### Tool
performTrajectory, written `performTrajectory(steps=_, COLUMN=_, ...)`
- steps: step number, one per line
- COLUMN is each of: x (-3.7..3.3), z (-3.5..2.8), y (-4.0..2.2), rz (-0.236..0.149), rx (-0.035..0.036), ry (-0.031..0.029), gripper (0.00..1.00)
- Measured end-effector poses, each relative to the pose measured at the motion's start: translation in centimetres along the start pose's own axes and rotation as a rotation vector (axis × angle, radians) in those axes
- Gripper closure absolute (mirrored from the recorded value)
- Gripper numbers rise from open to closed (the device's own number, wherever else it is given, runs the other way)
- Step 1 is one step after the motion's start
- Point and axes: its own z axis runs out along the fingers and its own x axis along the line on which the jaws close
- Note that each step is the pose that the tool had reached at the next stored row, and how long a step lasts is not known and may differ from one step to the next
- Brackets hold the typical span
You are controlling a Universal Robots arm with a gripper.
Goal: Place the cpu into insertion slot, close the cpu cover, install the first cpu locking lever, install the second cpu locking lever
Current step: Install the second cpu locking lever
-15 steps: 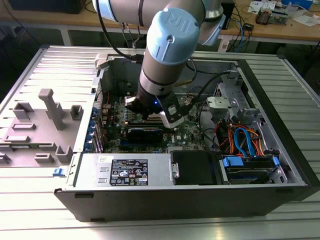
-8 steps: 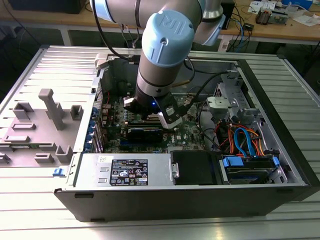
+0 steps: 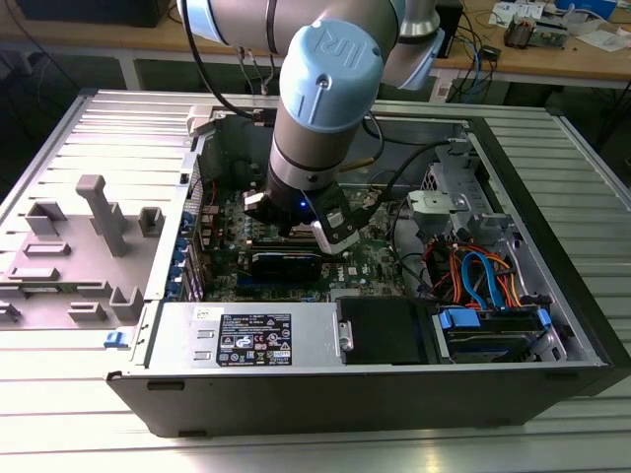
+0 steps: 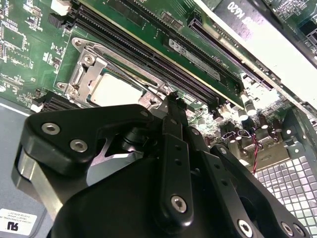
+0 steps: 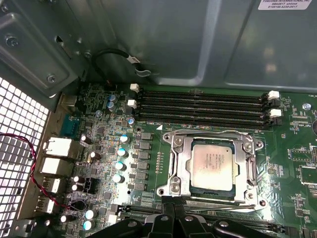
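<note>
Sitting flat in the insertion slot (image 5: 213,166), the cpu (image 5: 213,163) lies under the closed cpu cover (image 5: 177,163). Tool (image 5: 174,214) fingertips together, empty, beside the slot's edge. Chip likely light, rigid, fragile; edges only.

The cpu (image 5: 213,164) has a dull silver-grey top, framed by the shiny silver cpu cover (image 5: 180,163). Just beyond the black hand (image 5: 173,218), the motherboard (image 5: 292,153) is green, with black memory slots (image 5: 198,106) ending in white clips. Near the hand, capacitors (image 5: 119,166) are silver with teal tops. The arm's joint cap (image 3: 330,74) is pale blue.
</note>
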Motion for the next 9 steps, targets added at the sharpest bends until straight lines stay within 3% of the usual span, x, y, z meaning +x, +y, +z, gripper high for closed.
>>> performTrajectory(steps=9, x=-0.15, z=-0.03, y=-0.06, rz=0.0, rx=-0.0001, ry=-0.0001, gripper=0.89)
